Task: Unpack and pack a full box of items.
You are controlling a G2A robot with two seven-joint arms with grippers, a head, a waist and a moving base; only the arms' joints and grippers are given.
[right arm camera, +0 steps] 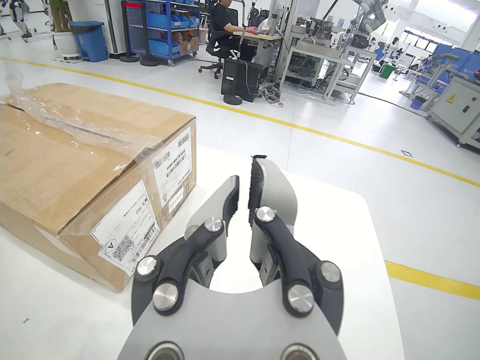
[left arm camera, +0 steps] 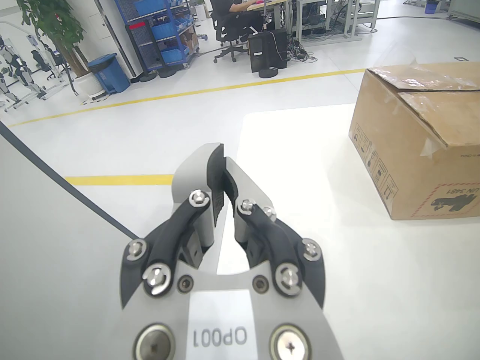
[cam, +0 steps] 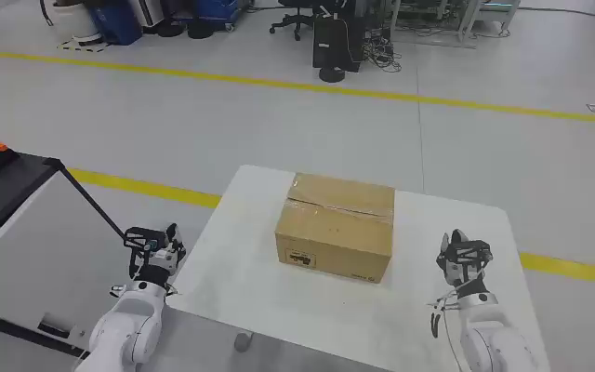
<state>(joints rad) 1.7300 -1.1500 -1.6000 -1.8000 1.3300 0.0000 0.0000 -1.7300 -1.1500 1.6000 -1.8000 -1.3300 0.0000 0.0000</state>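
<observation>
Here, the left jaw sits closed, the right slightly open, both empty, flanking the box [cam: 336,228] (flaps folded down).

**boxbot_fan:** Anyone looked closely at the claws on this thing? The left gripper [left arm camera: 224,168] has silver-grey metal fingers [left arm camera: 187,174] with black ribbed pads [left arm camera: 215,174] on the inside. Its black link bars [left arm camera: 168,234] are pinned with shiny screws [left arm camera: 198,198], and there's a white label [left arm camera: 219,333] with black print on the base plate.

**armchair_tech:** Yep, the right gripper [right arm camera: 245,183] is the same build, but its pins [right arm camera: 212,223] are smooth round caps. From above, the left arm [cam: 130,330] and right arm [cam: 488,339] are glossy white rounded shells. There's also a thin dark cable [cam: 435,316] looping by the right wrist.
</observation>
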